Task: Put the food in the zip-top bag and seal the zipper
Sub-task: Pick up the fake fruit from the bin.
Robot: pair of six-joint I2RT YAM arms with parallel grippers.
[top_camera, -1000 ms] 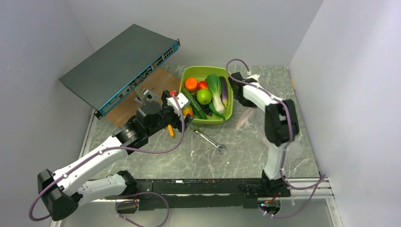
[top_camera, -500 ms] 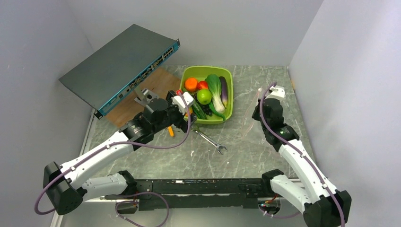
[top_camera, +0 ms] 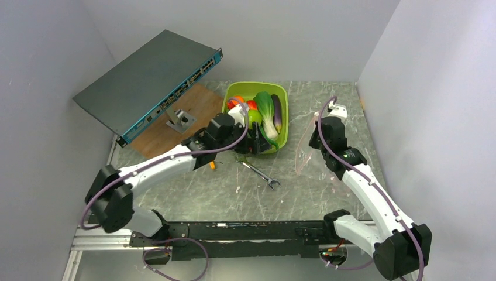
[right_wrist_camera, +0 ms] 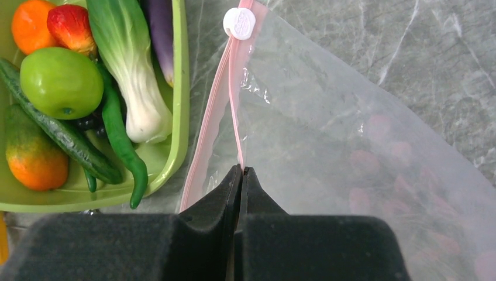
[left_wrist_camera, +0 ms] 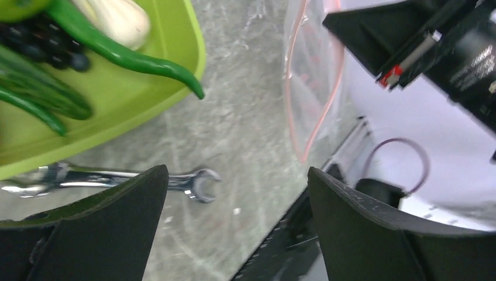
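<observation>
Now, bag (right_wrist_camera: 351, 146): floppy — could slip from right gripper (right_wrist_camera: 241, 171) pinched shut on it.
Left gripper (left_wrist_camera: 234, 175): wide open, empty — could bump tub (left_wrist_camera: 193, 58).

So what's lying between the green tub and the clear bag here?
Nothing: bare marble tabletop separates the lime-green tub from the zip-top bag, clearest in the left wrist view. The silver wrench lies off that line, nearer the arms.

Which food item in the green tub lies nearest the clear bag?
The purple eggplant: it lies along the tub wall facing the zip-top bag; the bok choy and the rest sit farther in.
</observation>
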